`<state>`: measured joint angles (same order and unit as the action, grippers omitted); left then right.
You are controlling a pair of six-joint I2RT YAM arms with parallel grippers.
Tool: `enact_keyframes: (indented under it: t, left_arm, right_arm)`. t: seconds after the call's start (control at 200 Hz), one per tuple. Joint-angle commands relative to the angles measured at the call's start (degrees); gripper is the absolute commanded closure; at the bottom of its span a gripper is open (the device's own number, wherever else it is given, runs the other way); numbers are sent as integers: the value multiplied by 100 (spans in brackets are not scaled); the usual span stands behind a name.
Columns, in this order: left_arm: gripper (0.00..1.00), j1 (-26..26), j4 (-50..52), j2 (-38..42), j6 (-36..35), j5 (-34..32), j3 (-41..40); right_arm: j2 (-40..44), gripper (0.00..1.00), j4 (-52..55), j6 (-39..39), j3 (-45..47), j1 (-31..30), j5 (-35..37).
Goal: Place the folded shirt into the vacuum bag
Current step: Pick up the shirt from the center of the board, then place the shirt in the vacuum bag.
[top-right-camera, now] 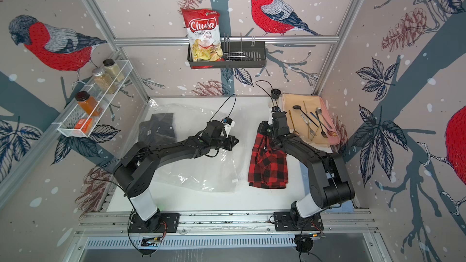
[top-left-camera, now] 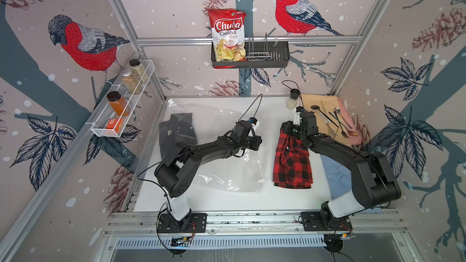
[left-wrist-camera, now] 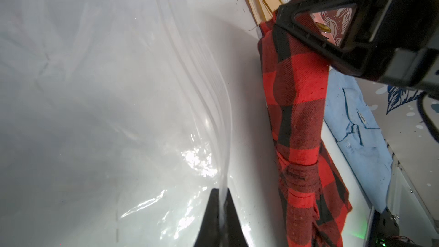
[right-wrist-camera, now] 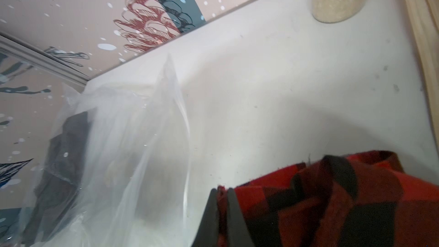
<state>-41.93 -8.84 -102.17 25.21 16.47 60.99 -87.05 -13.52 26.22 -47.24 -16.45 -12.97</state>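
The vacuum bag (top-left-camera: 219,172) (top-right-camera: 201,172) lies clear and crinkly on the white table's left half, its white slider clip (top-left-camera: 260,180) at the near right corner. A dark folded shirt (top-left-camera: 176,132) (right-wrist-camera: 61,162) lies inside its far left end. My left gripper (top-left-camera: 259,142) (left-wrist-camera: 221,190) is shut on the bag's right edge, which rises from the table. The folded shirt (top-left-camera: 292,165) (top-right-camera: 269,167) (left-wrist-camera: 297,103), red-and-black plaid, lies right of the bag. My right gripper (top-left-camera: 287,127) (right-wrist-camera: 222,189) is shut on its far edge, which is drawn up and bunched.
A tan tray (top-left-camera: 309,102) with cutlery sits at the back right, a black-lidded jar (top-left-camera: 292,99) beside it. A light blue shirt (left-wrist-camera: 361,139) lies under the right arm. A spice rack (top-left-camera: 121,102) hangs on the left wall and a basket (top-left-camera: 277,56) with chips at the back.
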Motion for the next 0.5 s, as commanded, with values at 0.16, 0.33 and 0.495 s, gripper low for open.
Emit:
enact_keyframes:
  t: [0.16,0.33,0.495]
  left_arm:
    - [100,-61,-302,109,154,14,-137]
    - [100,-52,-311,162,304,-285,-160]
    - [100,-52,-467,76,443,-320,-151]
  right_arm:
    - [308,100,-1531,402,434,-60,-955]
    - [364,100,-1887,545,681,-380,-615]
    - [170,100,-2220,781,770,-594,-257]
